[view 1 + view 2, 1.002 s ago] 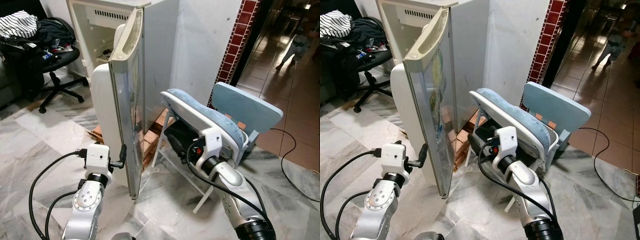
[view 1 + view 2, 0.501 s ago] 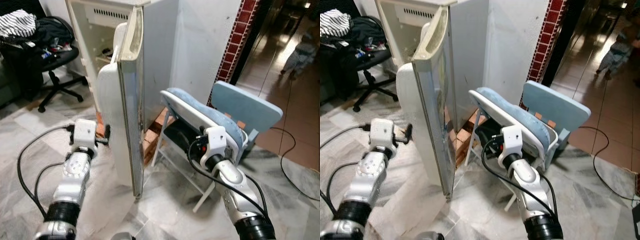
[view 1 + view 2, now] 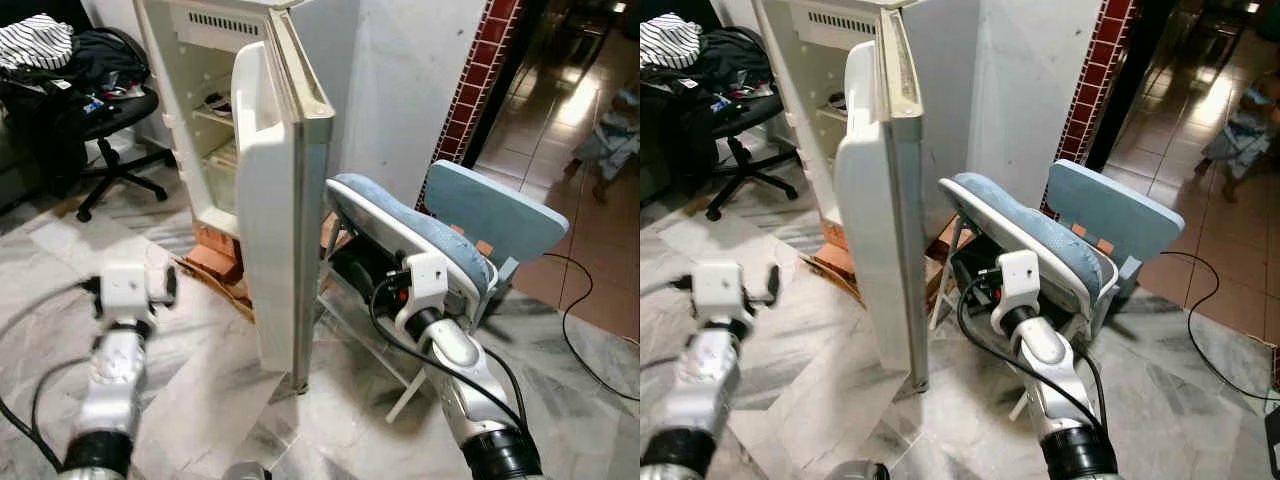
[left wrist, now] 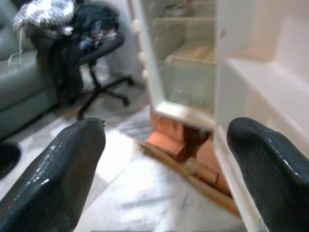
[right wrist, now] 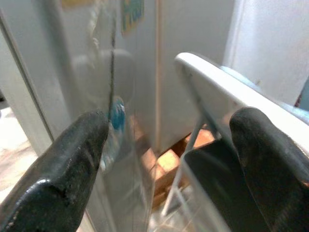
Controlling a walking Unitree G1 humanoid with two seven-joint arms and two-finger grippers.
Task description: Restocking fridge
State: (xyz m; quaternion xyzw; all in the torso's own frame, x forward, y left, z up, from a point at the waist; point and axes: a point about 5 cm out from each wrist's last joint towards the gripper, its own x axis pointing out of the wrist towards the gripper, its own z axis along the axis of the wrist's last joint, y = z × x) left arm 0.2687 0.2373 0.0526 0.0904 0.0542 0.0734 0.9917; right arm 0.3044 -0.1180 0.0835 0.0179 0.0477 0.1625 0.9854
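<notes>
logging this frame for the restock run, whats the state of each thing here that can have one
fridge door: swung wide open, edge-on to the head camera
fridge: interior exposed, shelves visible
left gripper: open, empty, pointing toward the fridge base
right gripper: open, empty, between the door and the folding chair
folding chair: tilted over beside the fridge
office chair: upright, piled with clothes

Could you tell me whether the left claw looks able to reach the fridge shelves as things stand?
Probably yes: the fridge door stands swung wide, and the open left claw faces the shelves with bare floor between. It would have to extend forward.
</notes>
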